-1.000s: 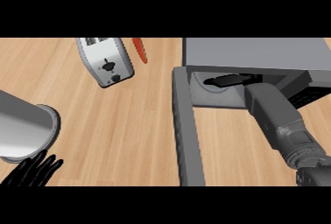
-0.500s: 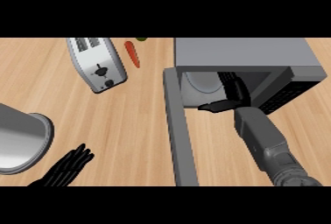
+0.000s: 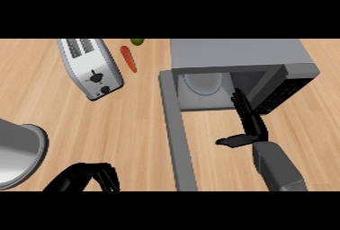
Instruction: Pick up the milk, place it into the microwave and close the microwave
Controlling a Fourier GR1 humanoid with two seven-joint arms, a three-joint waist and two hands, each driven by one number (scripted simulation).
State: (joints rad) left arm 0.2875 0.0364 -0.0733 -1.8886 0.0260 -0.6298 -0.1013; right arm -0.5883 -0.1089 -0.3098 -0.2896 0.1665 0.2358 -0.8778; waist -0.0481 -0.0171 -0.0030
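The grey microwave (image 3: 239,54) stands open at the top right, and its door (image 3: 178,134) swings out toward me along the counter. Inside the cavity I see a pale rounded shape (image 3: 203,84); I cannot tell whether it is the milk or the turntable. My right hand (image 3: 249,120) is just in front of the opening, to the right of the door, open, with fingers straight, thumb (image 3: 230,141) out to the left, and nothing in it. My left hand (image 3: 86,176) shows at the lower left edge, relaxed and empty.
A silver toaster (image 3: 93,72) lies at the upper left, with an orange carrot (image 3: 129,59) and a small green fruit (image 3: 137,42) beside it. A large grey metal pot (image 3: 16,155) sits at the left edge, close to my left hand.
My right hand has drawn back out of the microwave cavity toward me and is now outside the opening, empty. The whole scene has shifted in the view.
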